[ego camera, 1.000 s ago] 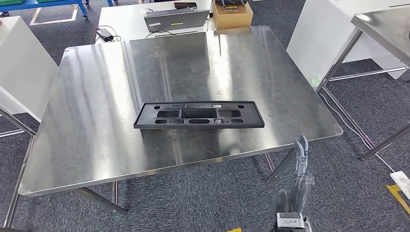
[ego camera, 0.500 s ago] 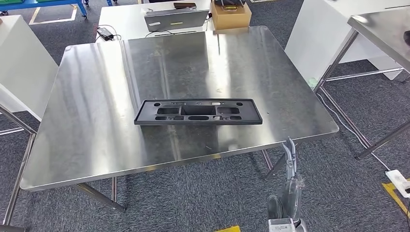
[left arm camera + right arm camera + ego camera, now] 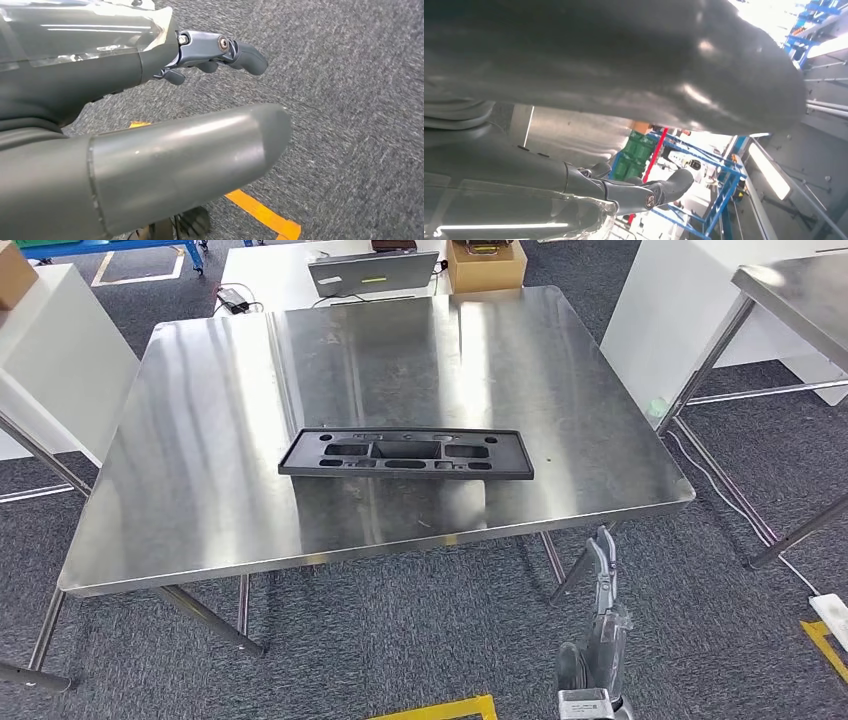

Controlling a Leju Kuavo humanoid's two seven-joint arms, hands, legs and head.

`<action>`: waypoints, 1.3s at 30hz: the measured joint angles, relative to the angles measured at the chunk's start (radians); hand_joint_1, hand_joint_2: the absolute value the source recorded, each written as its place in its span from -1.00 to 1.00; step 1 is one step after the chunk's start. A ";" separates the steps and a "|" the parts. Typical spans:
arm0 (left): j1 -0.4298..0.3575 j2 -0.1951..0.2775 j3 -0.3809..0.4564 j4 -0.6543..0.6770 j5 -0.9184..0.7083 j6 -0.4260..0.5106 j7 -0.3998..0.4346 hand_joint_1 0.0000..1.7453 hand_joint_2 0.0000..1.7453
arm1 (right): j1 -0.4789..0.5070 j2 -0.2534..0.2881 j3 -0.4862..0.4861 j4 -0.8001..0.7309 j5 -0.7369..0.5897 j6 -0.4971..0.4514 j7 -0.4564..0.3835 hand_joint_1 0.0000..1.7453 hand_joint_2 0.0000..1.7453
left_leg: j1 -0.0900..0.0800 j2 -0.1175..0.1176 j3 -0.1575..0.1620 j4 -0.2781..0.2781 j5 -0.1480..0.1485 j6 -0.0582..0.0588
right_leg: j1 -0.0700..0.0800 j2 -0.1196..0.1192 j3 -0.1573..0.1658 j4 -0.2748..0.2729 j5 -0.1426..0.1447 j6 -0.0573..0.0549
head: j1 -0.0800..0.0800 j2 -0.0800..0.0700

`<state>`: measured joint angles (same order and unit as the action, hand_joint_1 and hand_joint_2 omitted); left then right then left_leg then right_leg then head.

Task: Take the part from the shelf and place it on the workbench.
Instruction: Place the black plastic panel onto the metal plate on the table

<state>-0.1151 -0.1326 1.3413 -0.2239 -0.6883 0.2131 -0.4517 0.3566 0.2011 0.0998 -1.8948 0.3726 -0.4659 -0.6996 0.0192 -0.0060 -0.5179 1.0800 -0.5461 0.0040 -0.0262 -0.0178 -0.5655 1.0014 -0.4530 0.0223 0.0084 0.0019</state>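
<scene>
Part (image 3: 405, 453) lies flat mid-table (image 3: 200, 440); right robot hand (image 3: 603, 570) and left robot hand (image 3: 215, 50) empty, fingers loose. Risk: arm swing clipping table edge.

The right hand (image 3: 603, 570) is slim and silver-grey, with a clear glossy cover over its back and, just behind it at the wrist, a pale block bearing a small dark label. Close up, the left hand (image 3: 150, 150) has a thick, smooth grey thumb with a rounded tip and a faint seam ring, darker fingers (image 3: 245, 55) joined by a bluish metal link with a round silver screw, and a transparent shell. The right hand's fingers (image 3: 664, 190) are likewise dark, with a small round screw.
</scene>
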 joint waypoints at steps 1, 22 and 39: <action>0.000 0.000 0.000 0.000 -0.004 -0.002 0.000 -1.00 -1.00 | 0.000 -0.001 0.000 0.000 -0.004 -0.008 0.000 -1.00 -1.00 | -0.002 0.001 0.034 -0.052 0.009 0.004 | 0.001 -0.001 -0.001 0.001 0.004 0.006 | 0.001 0.000; 0.002 0.005 -0.019 -0.001 -0.040 -0.012 0.003 -1.00 -1.00 | -0.068 0.033 -0.159 0.272 -0.037 0.017 0.001 -1.00 -1.00 | -0.024 0.002 -0.115 -0.054 0.117 0.019 | 0.006 0.007 0.117 -0.057 -0.057 -0.012 | 0.004 0.000; -0.005 0.005 -0.029 -0.001 -0.050 0.005 0.008 -1.00 -1.00 | -0.380 -0.021 -0.377 1.100 -0.061 -0.019 0.184 -1.00 -1.00 | -0.007 0.008 -0.017 -0.088 0.070 0.057 | 0.001 0.004 -0.089 0.119 -0.062 0.026 | 0.005 0.000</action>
<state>-0.1206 -0.1274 1.3128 -0.2251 -0.7387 0.2183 -0.4435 -0.0237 0.1797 -0.2768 -0.7951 0.3114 -0.4846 -0.5151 0.0121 0.0021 -0.5353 0.9924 -0.4759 0.0605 -0.0253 -0.0135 -0.6545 1.1200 -0.5149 0.0485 0.0137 0.0019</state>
